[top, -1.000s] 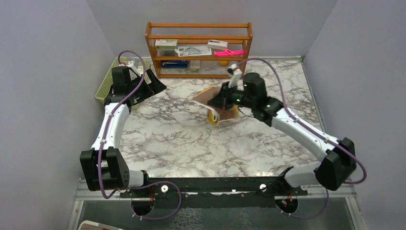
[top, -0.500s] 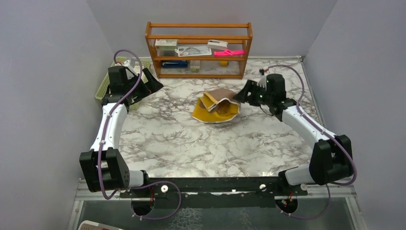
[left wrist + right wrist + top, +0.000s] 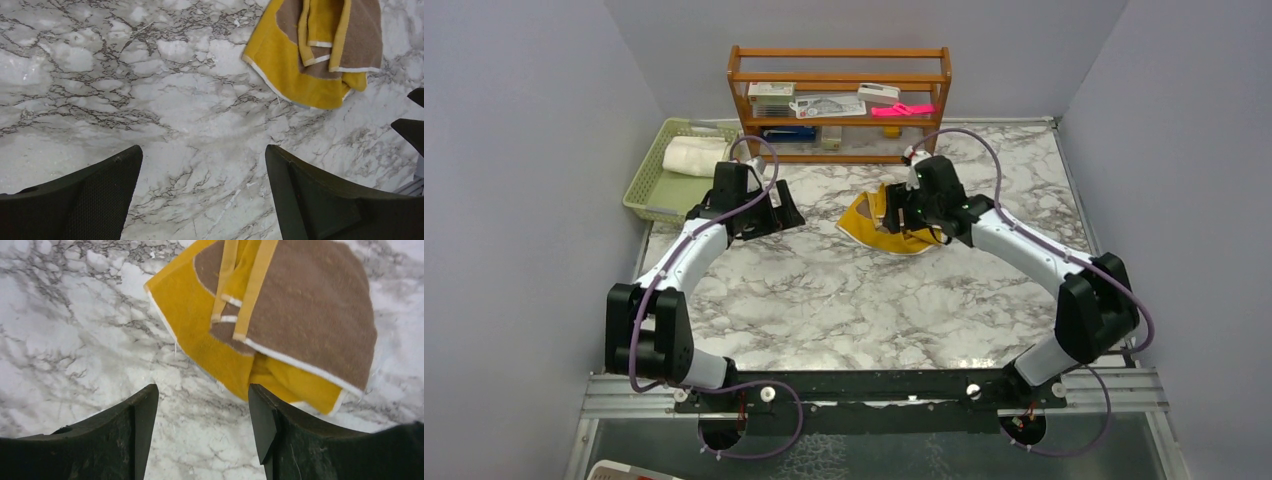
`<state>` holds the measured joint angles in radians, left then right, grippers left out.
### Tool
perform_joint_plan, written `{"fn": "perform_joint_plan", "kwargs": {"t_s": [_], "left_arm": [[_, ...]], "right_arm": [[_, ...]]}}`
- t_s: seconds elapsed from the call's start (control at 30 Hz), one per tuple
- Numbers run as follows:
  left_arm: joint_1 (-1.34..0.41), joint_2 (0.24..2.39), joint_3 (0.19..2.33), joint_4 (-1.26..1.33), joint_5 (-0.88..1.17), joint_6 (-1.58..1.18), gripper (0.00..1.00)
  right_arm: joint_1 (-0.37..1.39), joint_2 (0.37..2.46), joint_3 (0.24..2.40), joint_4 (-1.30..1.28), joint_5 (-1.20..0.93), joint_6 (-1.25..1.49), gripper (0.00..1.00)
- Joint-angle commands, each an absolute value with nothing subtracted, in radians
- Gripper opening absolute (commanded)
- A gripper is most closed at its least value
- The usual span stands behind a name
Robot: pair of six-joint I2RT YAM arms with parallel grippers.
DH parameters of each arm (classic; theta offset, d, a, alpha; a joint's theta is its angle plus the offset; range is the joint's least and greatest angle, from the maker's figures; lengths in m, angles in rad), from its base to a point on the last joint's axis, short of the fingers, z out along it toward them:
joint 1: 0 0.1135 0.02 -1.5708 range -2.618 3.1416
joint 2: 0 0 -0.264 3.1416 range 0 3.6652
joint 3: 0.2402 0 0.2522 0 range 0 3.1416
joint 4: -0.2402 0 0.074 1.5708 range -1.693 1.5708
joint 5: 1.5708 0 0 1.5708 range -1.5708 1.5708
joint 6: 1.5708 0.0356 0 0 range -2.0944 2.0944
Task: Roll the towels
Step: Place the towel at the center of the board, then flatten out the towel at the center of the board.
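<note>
Right gripper [image 3: 202, 390] spread, empty, hovering over brown towel [image 3: 310, 305]. Towel is crumpled heap mid-table toward far side, under and just left of jaws (no clean long axis). Left gripper [image 3: 202, 150] also spread, farther left, apart. Cream towel [image 3: 694, 157] in basket [image 3: 649, 190], far left.

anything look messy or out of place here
The brown towel lies crumpled on the table, folded over itself, neither flat nor rolled. The cream towel looks rolled in the green basket. Nothing else stands out.
</note>
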<state>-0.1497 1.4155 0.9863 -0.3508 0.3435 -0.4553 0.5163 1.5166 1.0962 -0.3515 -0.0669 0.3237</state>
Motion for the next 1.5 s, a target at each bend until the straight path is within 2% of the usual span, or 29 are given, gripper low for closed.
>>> {"fn": "perform_joint_plan", "kwargs": {"t_s": [0.0,0.2,0.5,0.63,0.87,1.03,1.2,1.4,1.43,1.47], "left_arm": [[-0.146,1.425,0.979,-0.313,0.313,-0.45,0.96],[-0.16,1.489,0.986,-0.292,0.356,-0.454,0.95],[-0.327,1.706,1.162,-0.271,0.186,-0.476,0.9],[-0.353,1.823,1.233,-0.252,0.173,-0.496,0.84],[-0.396,1.963,1.308,-0.253,0.156,-0.505,0.82],[-0.431,2.025,1.335,-0.235,0.149,-0.506,0.77],[-0.445,2.058,1.352,-0.244,0.133,-0.492,0.56],[-0.453,2.04,1.308,-0.25,0.137,-0.481,0.4],[-0.456,2.043,1.301,-0.25,0.14,-0.475,0.35],[-0.457,2.05,1.295,-0.25,0.145,-0.468,0.21]], "right_arm": [[0.582,1.645,1.214,-0.447,0.204,0.167,0.66],[0.592,1.891,1.443,-0.563,0.298,0.101,0.6],[0.59,2.066,1.612,-0.589,0.338,0.091,0.49],[0.59,2.097,1.629,-0.6,0.334,0.101,0.49],[0.591,2.047,1.562,-0.571,0.29,0.114,0.55],[0.591,2.052,1.538,-0.571,0.281,0.109,0.55],[0.59,2.039,1.514,-0.563,0.279,0.115,0.55],[0.588,2.029,1.504,-0.562,0.287,0.12,0.54],[0.586,2.028,1.502,-0.562,0.287,0.122,0.53],[0.586,2.026,1.501,-0.561,0.287,0.125,0.52]]}}
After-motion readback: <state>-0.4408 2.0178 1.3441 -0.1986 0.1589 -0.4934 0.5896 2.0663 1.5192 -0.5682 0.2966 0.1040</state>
